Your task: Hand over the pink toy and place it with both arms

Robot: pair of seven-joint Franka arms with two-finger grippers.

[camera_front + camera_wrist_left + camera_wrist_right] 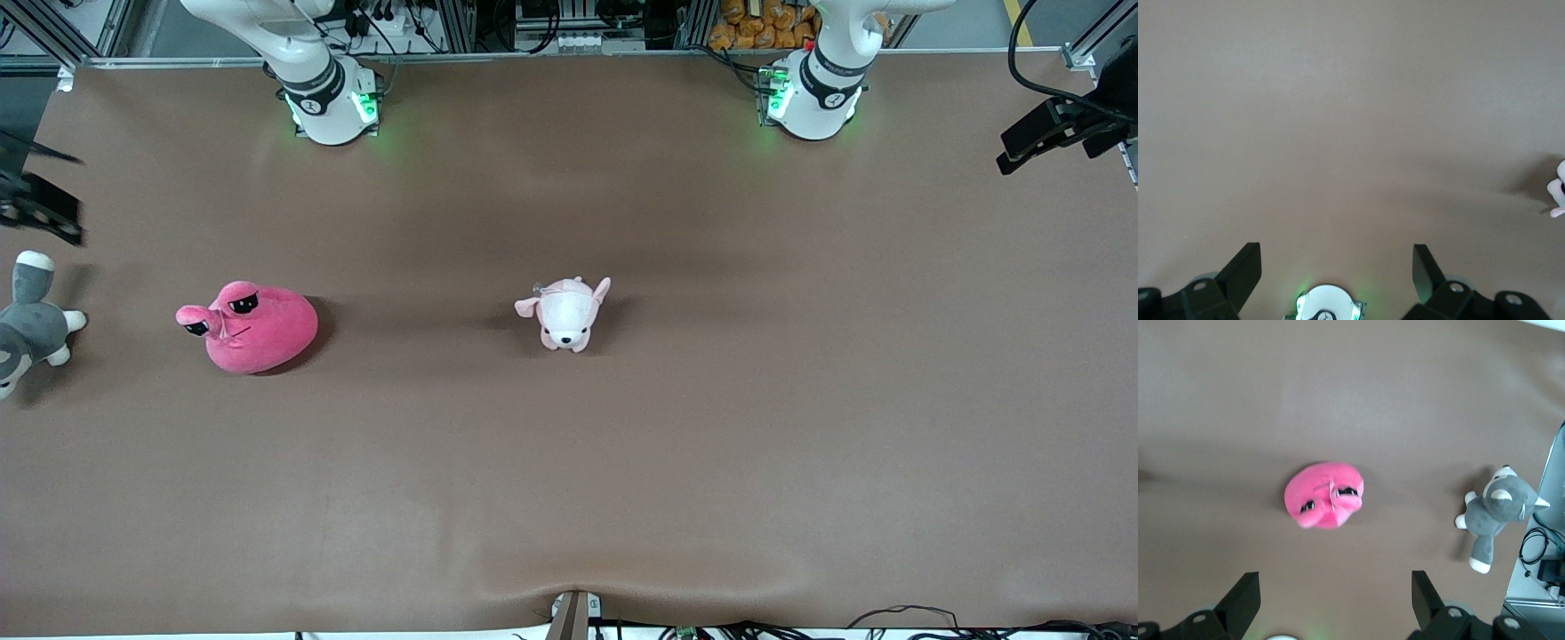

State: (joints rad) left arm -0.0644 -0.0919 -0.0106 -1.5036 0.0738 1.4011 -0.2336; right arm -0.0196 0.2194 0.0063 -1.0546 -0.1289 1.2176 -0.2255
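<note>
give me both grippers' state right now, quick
left gripper: jaws open, holding nothing, over bare table.
right gripper: jaws open, holding nothing, above the pink toy.

- Grey-and-white plush [31,320]: at the right arm's end of the desk [622,462], you see it cut by the front view's edge; part of its body is lost.
- Puppy plush [1557,198]: in the left wrist view you get only a sliver at the frame's edge.
- Both arms: you see only the bases and the cropped grippers; the upper links leave the frame.
- Left gripper [1337,267] and right gripper [1335,590]: fingers spread apart, cropped at the edge; bodies unseen.
- Dark objects at both ends of the desk: cropped, the two grippers.
</note>
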